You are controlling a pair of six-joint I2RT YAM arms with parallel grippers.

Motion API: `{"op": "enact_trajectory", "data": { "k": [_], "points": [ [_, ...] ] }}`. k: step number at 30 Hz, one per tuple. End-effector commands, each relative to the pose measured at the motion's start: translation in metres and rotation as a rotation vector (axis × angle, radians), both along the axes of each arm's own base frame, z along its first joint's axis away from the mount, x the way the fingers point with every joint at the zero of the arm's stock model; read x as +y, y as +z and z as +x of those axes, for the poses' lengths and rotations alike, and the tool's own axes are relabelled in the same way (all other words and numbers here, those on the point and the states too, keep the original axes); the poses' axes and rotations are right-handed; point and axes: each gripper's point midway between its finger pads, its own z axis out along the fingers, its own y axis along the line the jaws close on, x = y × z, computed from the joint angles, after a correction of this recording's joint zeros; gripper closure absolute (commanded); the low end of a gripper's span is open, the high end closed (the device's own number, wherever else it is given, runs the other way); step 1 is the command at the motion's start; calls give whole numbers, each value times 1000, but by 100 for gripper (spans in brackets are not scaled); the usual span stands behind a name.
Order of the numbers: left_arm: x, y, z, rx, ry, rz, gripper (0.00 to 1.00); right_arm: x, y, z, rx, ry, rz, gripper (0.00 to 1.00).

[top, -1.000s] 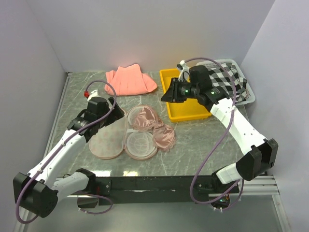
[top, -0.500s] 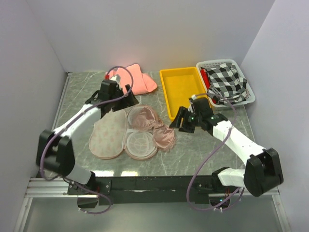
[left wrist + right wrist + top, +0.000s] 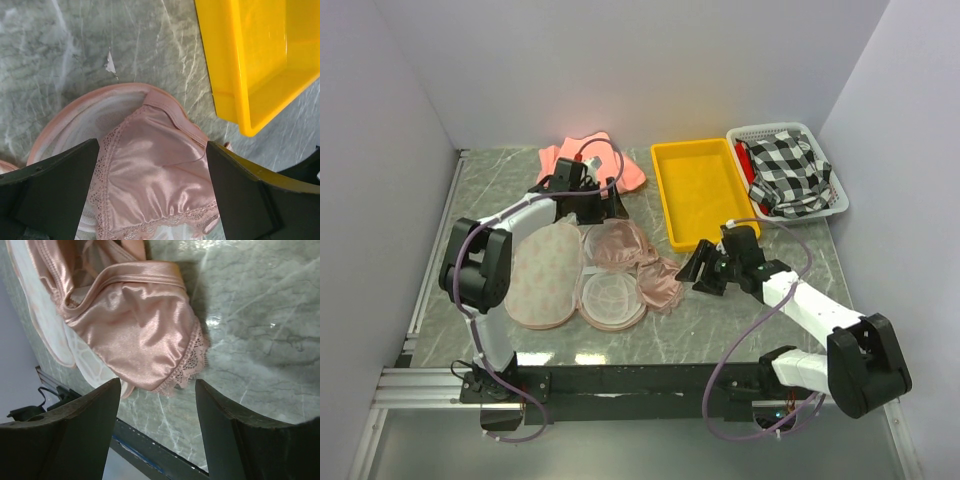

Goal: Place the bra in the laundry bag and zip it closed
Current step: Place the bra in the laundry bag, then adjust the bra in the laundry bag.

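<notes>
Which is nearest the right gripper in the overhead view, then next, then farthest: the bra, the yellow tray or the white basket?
1. bra, just left of the right gripper.
2. yellow tray, behind the gripper.
3. white basket, back right corner.

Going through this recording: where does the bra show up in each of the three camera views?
Top external: the bra lies at the centre of the picture, partly over the right side of the laundry bag.
Left wrist: the bra fills the lower centre.
Right wrist: the bra runs from upper left to centre.
Shared landmark: the laundry bag, beneath the bra in every view.
</notes>
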Motion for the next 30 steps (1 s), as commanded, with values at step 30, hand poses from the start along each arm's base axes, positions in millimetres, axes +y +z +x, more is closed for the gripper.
{"op": "enact_trajectory", "data": {
  "k": [30],
  "points": [
    [7, -46, -3, 41, 10, 48, 39, 14, -44, 31, 30, -33, 87, 43]
  ]
}}
